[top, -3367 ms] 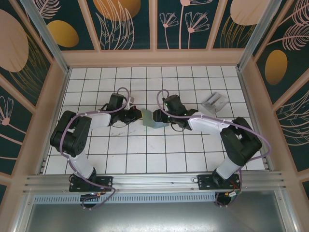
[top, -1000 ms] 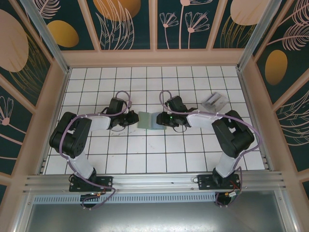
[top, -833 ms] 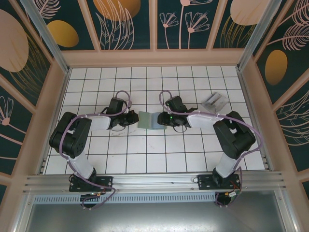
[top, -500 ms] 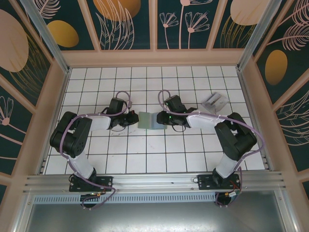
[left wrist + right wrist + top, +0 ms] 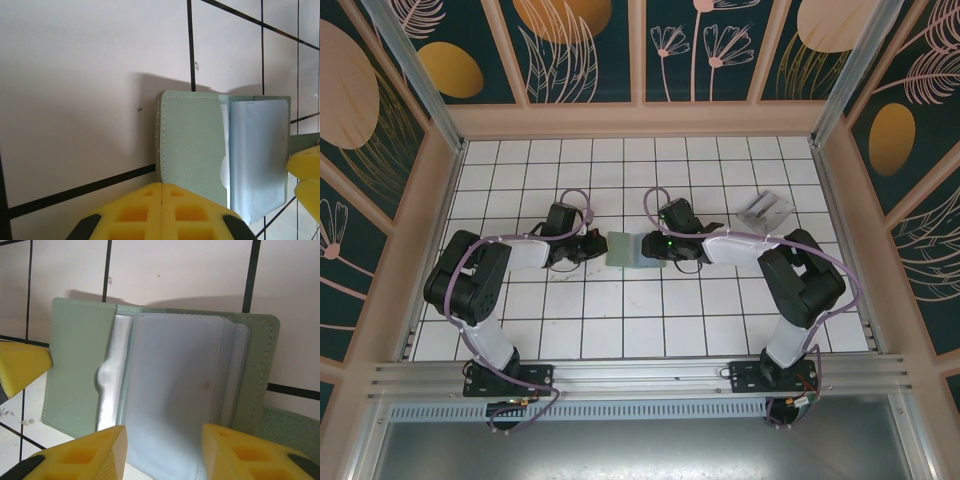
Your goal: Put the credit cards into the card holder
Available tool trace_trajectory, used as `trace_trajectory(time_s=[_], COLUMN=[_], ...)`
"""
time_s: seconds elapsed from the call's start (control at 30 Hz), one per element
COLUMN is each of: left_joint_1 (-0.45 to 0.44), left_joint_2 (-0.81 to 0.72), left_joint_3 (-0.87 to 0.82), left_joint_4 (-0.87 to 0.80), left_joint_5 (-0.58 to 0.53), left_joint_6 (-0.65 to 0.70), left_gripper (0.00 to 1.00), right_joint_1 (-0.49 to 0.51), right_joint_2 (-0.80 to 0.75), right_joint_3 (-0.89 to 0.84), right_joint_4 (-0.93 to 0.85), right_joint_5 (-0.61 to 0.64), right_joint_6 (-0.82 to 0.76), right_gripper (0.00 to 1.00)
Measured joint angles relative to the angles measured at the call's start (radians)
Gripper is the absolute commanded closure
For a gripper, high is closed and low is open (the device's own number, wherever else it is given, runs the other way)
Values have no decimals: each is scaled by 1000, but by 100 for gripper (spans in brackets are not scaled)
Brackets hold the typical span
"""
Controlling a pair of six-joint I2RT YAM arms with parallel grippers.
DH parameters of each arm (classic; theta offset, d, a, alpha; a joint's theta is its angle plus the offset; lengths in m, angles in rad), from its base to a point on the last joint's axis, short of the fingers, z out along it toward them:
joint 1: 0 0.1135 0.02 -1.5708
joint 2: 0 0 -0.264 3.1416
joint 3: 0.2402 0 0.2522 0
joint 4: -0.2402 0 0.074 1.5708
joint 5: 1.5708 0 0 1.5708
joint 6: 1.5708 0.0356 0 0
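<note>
The sage-green card holder [image 5: 623, 248] lies open on the tiled floor between my two grippers, its pale bluish sleeve [image 5: 175, 385] showing. My left gripper [image 5: 162, 186] is shut, and its tips rest at the middle of the outer edge of the holder's left flap [image 5: 192, 145]. At the opposite side, my right gripper [image 5: 164, 432] stands open, a finger on each side of the sleeve and nothing between them. The credit cards [image 5: 765, 210] lie in a small grey and whitish bunch at the back right, well apart from both grippers.
Dark teal side walls [image 5: 438, 230] and a back wall enclose the white tiled floor [image 5: 620, 320]. A metal rail [image 5: 640, 375] runs along the near edge by the arm bases. Both arms lie low across the middle of the floor.
The card holder stood a little further right and half folded a few seconds ago; it now lies spread open. In the last second the right wrist eased slightly left.
</note>
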Motion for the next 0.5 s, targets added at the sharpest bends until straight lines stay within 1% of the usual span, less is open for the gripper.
trace_trajectory(time_s=[0.13,0.27,0.3,0.4,0.5], left_joint_1=[0,0,0,0,0], left_joint_2=[0,0,0,0,0], left_joint_3=[0,0,0,-2,-2], left_joint_4=[0,0,0,4,6], left_joint_5=[8,15,16,17,18], left_joint_6=[-1,-4,-5,-8,-8], left_gripper=[95,95,95,95,95], right_joint_1=[0,4,5,6,7], right_joint_2=[0,0,0,0,0], right_joint_3=[0,0,0,0,0], right_joint_4=[13,22,21,21,18], right_joint_5=[-12,-27,-30,-29,-16], right_joint_6=[2,5,5,7,19], right_gripper=[60,61,61,56,54])
